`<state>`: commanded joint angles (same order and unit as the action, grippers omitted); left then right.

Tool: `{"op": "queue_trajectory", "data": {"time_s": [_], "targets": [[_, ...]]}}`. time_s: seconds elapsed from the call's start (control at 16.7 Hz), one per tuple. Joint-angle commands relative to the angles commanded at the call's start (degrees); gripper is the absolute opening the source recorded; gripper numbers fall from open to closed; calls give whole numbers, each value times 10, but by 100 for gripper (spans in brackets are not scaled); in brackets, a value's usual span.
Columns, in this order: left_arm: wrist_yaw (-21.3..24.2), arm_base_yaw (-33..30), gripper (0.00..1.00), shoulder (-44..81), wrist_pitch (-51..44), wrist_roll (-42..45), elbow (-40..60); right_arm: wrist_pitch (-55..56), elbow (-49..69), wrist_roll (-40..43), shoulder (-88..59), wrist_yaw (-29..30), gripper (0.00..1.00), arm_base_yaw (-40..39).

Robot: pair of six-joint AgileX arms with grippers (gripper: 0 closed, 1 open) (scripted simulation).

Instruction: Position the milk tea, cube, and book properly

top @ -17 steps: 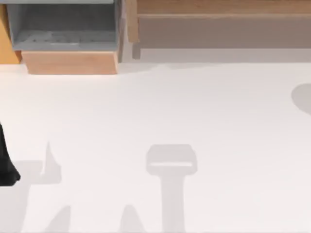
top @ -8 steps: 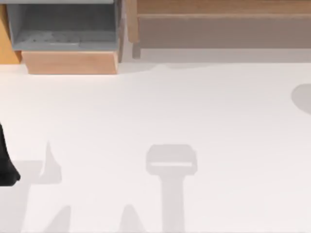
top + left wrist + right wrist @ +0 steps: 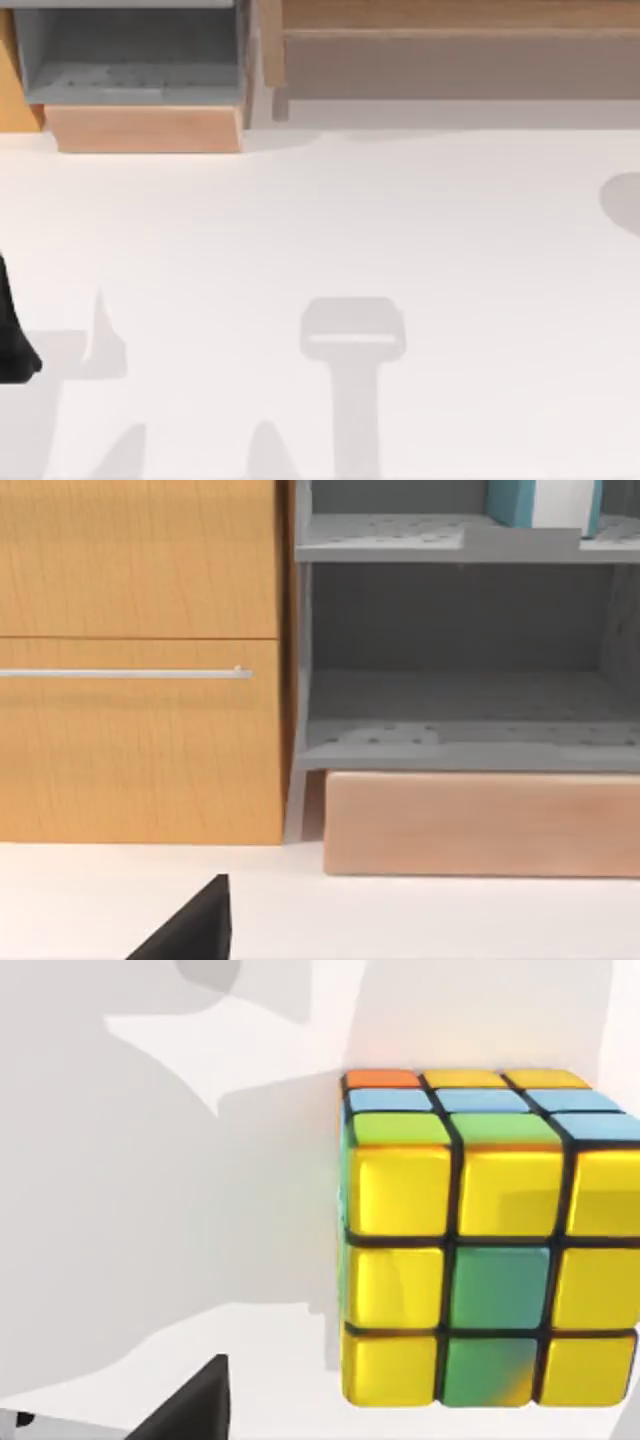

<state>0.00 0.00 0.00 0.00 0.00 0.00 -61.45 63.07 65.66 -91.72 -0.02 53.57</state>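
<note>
The cube [image 3: 480, 1240], a colour puzzle with mostly yellow and green tiles on its near face, sits close in front of my right gripper [image 3: 190, 1405] over the white table. A teal and white book [image 3: 545, 502] stands on the upper grey shelf, far ahead of my left gripper [image 3: 195, 925]. A black part of my left arm [image 3: 12, 345] shows at the table's left edge in the top view. The milk tea is out of view.
A grey shelf unit [image 3: 130, 60] on a light wooden base [image 3: 145, 128] stands at the back left, beside an orange cabinet with a drawer handle [image 3: 125, 673]. A wooden bench-like piece [image 3: 450, 50] runs along the back. Arm shadows lie on the white table [image 3: 350, 340].
</note>
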Motion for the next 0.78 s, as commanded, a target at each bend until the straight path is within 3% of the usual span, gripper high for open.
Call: {"op": "queue_trajectory", "data": {"time_s": [0.36,0.66,0.78], "targets": [[0,0,100,0,0,0,0,116,-72,0,-39,0,100,1],[0,0,100,0,0,0,0,131,-84,0,-46,0,100,1],[0,0,100,0,0,0,0,131,-84,0,-46,0,85,1]]}}
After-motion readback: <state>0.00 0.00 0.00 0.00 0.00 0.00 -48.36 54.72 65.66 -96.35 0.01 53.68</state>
